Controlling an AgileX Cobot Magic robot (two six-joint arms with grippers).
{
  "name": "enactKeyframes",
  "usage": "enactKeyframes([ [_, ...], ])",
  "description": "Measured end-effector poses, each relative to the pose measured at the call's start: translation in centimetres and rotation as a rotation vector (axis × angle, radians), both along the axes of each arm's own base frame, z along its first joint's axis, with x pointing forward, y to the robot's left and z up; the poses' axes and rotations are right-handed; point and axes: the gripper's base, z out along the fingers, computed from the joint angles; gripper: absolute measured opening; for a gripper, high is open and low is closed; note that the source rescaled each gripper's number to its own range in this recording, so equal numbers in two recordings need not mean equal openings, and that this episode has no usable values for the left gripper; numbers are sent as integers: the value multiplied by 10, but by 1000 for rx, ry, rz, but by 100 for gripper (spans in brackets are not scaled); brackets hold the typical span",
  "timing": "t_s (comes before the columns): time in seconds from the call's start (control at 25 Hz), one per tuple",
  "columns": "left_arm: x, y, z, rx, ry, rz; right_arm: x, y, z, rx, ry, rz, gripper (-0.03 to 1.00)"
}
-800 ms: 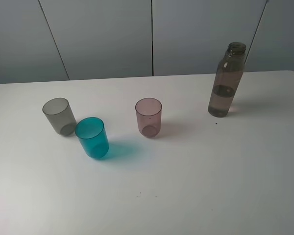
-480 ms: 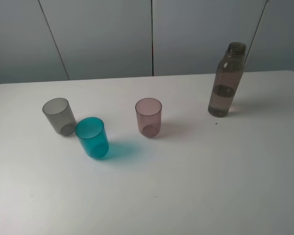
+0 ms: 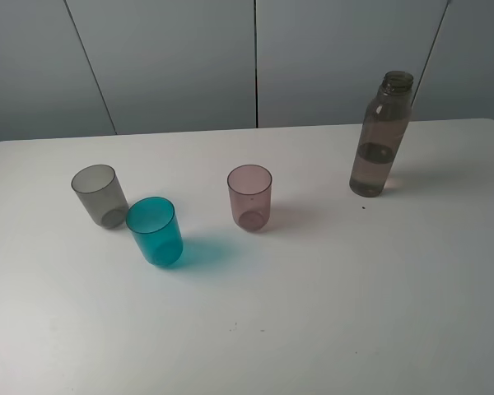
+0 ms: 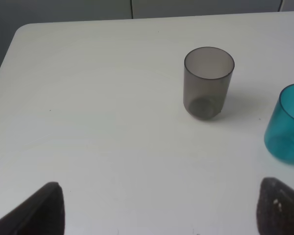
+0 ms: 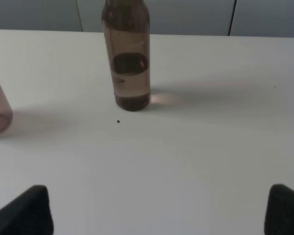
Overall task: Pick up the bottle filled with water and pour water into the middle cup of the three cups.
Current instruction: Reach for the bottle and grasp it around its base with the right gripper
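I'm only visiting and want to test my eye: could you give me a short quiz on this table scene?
1. True or false: the bottle has its cap on.
2. Which cup stands nearest the bottle? A grey cup, B teal cup, C pink cup.
3. What is the right hand holding?
Key: 1 false, the neck is open. 2 C. 3 nothing; it is open.

Glossy translucent plastic bottle (image 3: 380, 140), grey cup (image 3: 99, 194), teal cup (image 3: 156, 234), pink cup (image 3: 250, 197); smooth matt white table (image 3: 354, 288)
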Motion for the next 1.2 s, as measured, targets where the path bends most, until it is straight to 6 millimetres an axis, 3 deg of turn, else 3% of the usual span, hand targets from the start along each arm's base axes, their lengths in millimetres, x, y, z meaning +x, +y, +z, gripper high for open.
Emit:
enactKeyframes([
  [1.2,0,0,0,0,0,0,0,0,0,0,0,0,78],
])
